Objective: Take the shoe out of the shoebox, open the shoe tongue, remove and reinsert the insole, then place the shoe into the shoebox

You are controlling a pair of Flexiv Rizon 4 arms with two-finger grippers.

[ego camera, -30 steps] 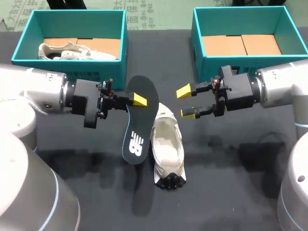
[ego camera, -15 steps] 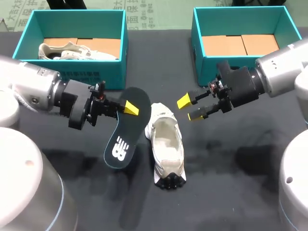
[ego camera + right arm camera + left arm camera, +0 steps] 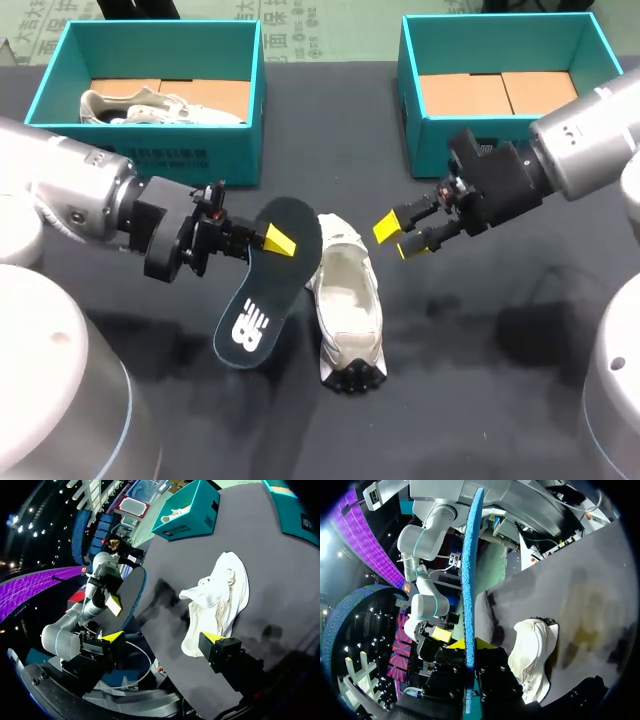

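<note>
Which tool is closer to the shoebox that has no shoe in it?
Right. The right tool hangs open just in front of the empty shoebox. The left tool is farther off, beyond the shoe, shut on the insole.

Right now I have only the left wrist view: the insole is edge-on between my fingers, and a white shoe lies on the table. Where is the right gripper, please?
Observer: The right gripper hovers on the other side of the white shoe from your insole. It is open and holds nothing.
Operator: And where is the shoebox?
Observer: Two teal shoeboxes stand beyond the shoe, one on each side. The right shoebox holds no shoe.
Operator: And the left one?
Observer: The left shoebox has a second white shoe lying inside.
</note>
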